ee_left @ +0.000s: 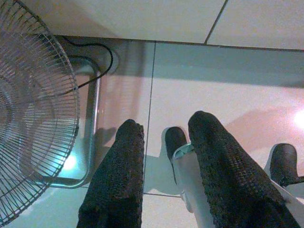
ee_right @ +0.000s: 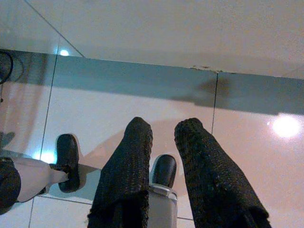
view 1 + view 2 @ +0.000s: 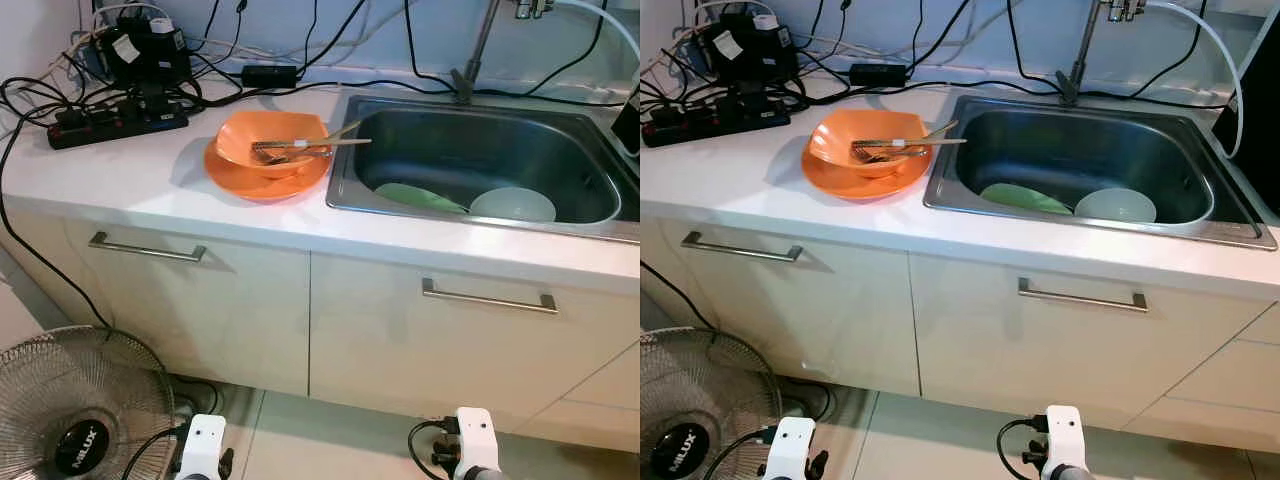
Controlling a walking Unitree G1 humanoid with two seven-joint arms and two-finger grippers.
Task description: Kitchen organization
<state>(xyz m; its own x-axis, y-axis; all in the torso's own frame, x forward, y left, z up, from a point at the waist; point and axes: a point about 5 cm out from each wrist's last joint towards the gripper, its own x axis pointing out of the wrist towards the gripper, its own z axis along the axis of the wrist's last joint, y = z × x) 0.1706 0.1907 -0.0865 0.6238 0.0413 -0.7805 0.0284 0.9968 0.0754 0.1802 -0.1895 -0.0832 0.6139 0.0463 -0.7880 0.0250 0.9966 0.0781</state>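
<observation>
Both arms hang low. Left arm [image 3: 203, 447] and right arm [image 3: 474, 442] show as white wrist housings at the lower edge of the head views. Left claw [image 1: 164, 130] points down at the floor, fingers [image 1: 118, 180] parted with a clear gap, nothing between them. Right claw [image 2: 163, 127] likewise points down, fingers [image 2: 126, 175] apart, empty. Robot's black feet visible beyond the fingers.
</observation>
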